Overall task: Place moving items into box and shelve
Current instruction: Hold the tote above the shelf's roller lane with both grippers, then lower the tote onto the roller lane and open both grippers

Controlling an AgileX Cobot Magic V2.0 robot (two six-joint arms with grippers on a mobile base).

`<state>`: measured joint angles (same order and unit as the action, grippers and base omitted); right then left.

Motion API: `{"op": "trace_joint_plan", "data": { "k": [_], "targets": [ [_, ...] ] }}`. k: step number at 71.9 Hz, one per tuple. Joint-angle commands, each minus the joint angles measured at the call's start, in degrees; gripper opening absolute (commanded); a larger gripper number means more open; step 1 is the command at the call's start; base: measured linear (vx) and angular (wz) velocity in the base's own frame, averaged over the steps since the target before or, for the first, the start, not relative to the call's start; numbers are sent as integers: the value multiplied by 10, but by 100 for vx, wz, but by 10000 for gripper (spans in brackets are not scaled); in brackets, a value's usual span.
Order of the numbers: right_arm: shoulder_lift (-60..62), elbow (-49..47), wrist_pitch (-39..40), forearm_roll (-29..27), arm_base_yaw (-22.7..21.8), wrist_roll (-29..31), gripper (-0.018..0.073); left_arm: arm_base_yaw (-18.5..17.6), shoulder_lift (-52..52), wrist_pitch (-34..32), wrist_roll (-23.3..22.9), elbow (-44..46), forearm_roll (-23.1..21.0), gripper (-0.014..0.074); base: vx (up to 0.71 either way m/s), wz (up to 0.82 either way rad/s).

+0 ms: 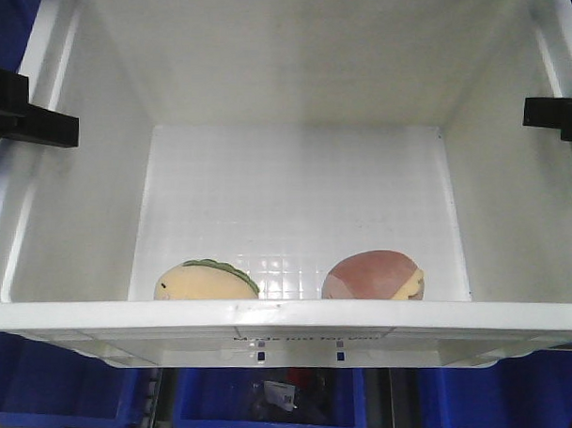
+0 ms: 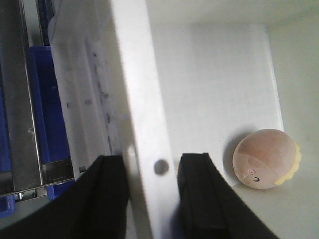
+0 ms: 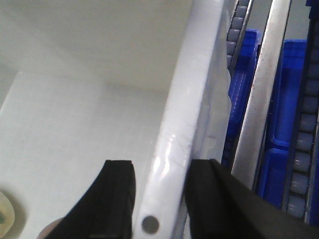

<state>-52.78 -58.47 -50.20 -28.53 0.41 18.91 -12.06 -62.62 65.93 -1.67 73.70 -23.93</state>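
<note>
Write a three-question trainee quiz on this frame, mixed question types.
1. True or false: both toys lie inside the white crate.
2. What does each hand straddle? A) a toy B) a crate side rim C) a blue bin
3. Which toy sits nearer the left side: yellow toy or pink toy?

Key: 1 true. 2 B: left hand and right hand each have the rim between their fingers. 3 yellow toy.

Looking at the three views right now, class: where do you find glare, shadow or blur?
Front view: evenly lit, with soft glare on the box floor between the yellow toy and pink toy. Left wrist view: the left gripper is dark and blurred, and the pink toy throws a soft shadow. Right wrist view: a bright sheen runs along the rim, with the right gripper out of focus.
</note>
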Motion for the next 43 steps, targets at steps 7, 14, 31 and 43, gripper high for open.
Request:
{"op": "trace_joint_plan", "data": {
  "k": [7,14,31,43],
  "targets": [
    [12,-26,57,-55,2,19,-6,-1,14,-81,12,21,-52,0,0,0],
    [12,-26,54,-55,2,19,-6,-1,14,-82,12,21,-52,0,0,0],
    [-4,-26,55,-55,2,19,-6,-1,13,-83,12,21,-51,0,0,0],
    [-32,-26,60,-62,2,19,-6,-1,12,-104,17,21,-47,0,0,0]
  ]
}}
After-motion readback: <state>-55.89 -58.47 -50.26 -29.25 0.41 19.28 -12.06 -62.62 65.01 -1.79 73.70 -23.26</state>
